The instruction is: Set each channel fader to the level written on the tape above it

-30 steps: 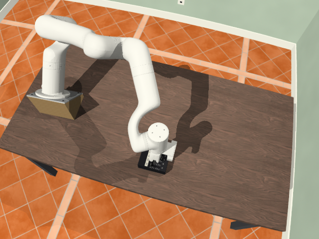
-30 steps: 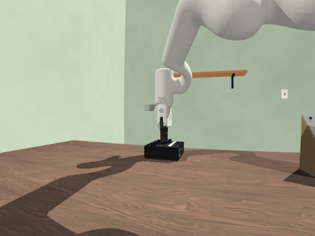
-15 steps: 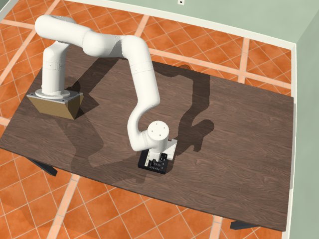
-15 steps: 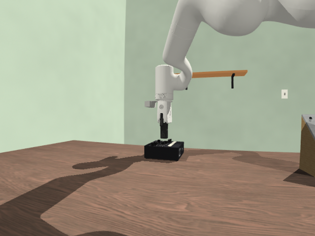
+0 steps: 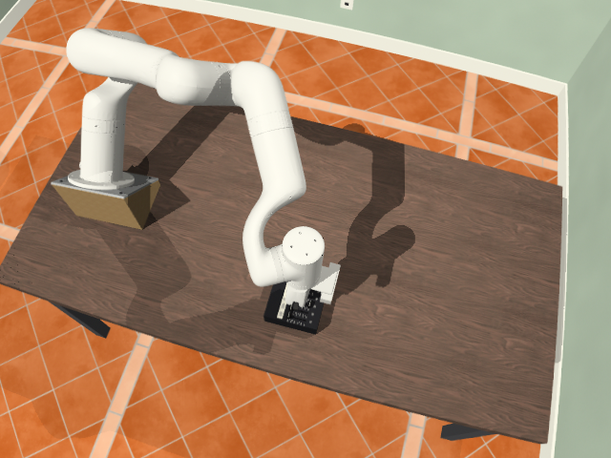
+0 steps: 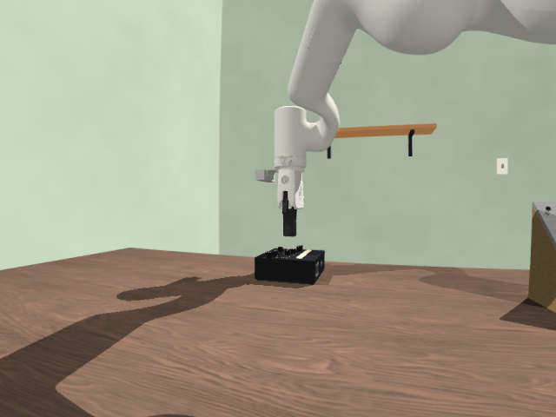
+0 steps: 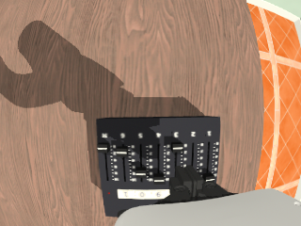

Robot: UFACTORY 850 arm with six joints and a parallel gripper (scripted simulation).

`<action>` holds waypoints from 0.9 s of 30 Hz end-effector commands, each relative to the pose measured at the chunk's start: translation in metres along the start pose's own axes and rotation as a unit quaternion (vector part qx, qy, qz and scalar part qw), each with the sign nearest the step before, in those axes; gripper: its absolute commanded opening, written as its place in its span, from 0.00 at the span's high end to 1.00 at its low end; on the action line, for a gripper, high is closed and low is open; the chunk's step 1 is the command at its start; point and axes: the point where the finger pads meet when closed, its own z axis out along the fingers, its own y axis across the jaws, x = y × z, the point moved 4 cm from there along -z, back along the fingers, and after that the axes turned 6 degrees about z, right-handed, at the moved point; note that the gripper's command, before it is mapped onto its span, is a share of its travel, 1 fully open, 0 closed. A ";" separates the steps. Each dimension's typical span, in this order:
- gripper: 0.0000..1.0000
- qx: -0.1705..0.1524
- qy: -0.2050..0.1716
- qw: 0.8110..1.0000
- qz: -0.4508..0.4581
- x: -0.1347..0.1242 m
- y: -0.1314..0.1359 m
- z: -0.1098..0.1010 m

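The lighting desk (image 5: 272,311) (image 6: 287,269) (image 7: 107,176) is a small black box on the wooden table, near its front edge. In the wrist view it shows several fader slots with pale caps at different heights and a pale tape strip (image 7: 143,194) along its near edge. My gripper (image 6: 289,232) (image 7: 182,178) is shut and empty. It hangs straight down a little above the desk's top, clear of the faders. In the top view the wrist hides part of the desk. The writing on the tape can be read in part.
The arm's tan base block (image 5: 106,201) (image 6: 543,260) stands at the table's far left. A wooden wall shelf (image 6: 386,129) hangs behind the arm. The table's front edge (image 5: 296,377) runs close to the desk.
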 end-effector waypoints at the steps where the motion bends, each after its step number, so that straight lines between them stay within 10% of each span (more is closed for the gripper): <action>1: 1.00 0.000 0.001 1.000 0.000 0.001 0.000 -0.003; 27: 1.00 -0.001 0.000 1.000 0.000 -0.035 -0.039 0.001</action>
